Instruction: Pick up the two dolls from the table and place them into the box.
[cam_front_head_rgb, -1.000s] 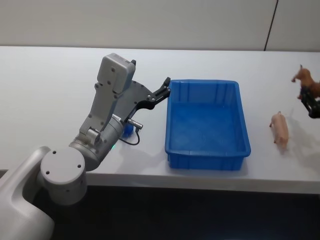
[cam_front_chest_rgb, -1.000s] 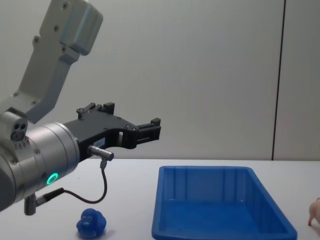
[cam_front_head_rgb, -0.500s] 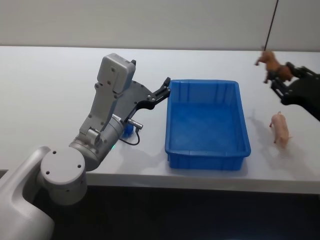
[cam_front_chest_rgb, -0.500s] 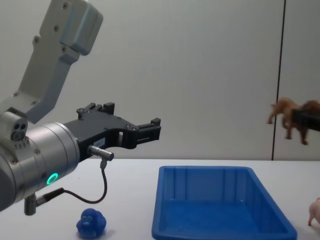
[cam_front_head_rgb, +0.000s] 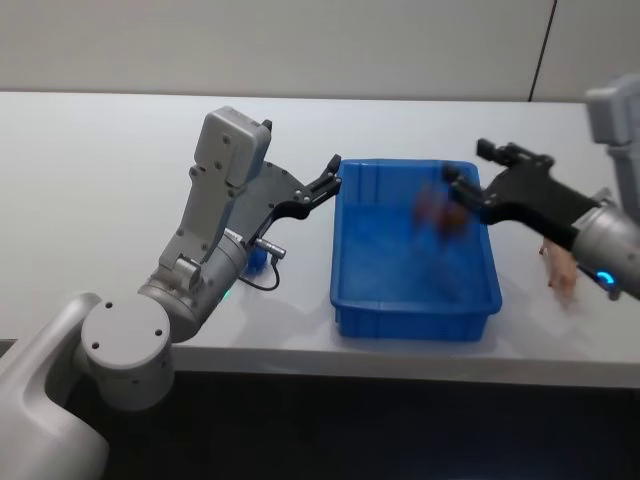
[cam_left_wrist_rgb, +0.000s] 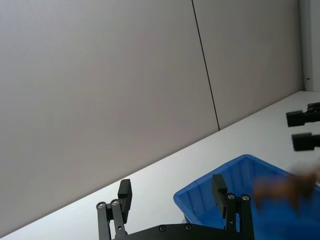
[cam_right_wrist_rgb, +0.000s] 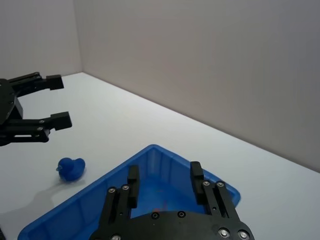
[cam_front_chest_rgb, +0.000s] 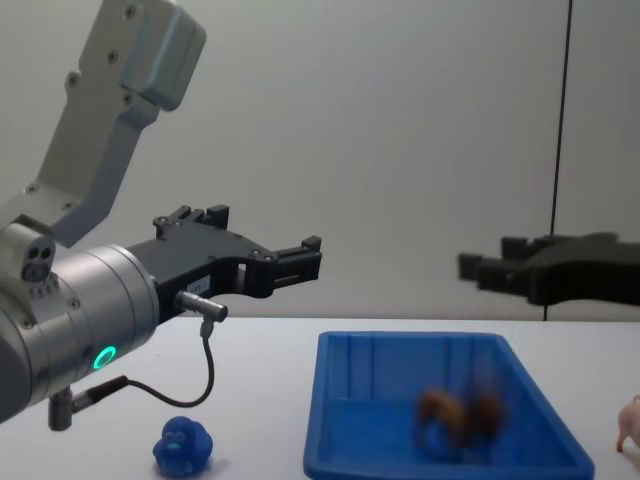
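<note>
The left gripper (cam_front_head_rgb: 328, 178) hangs beside the box (cam_front_head_rgb: 414, 318), the right gripper (cam_front_head_rgb: 467, 162) over it, both jaws spread, a blurred brown toy (cam_front_chest_rgb: 457, 418) inside. The blue doll (cam_front_chest_rgb: 183, 447), left of the box, looks light and rounded, best pinched across its sides; the pig (cam_front_head_rgb: 562, 262), right, seems soft, best gripped mid-body

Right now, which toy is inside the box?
The blurred brown figure; the blue doll and pink pig sit on the table beside the box.

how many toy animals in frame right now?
3. A blue toy sits on the table left of the bin. A brown toy, blurred, is inside the bin. A pink pig lies on the table right of the bin, partly covered in the head view.
</note>
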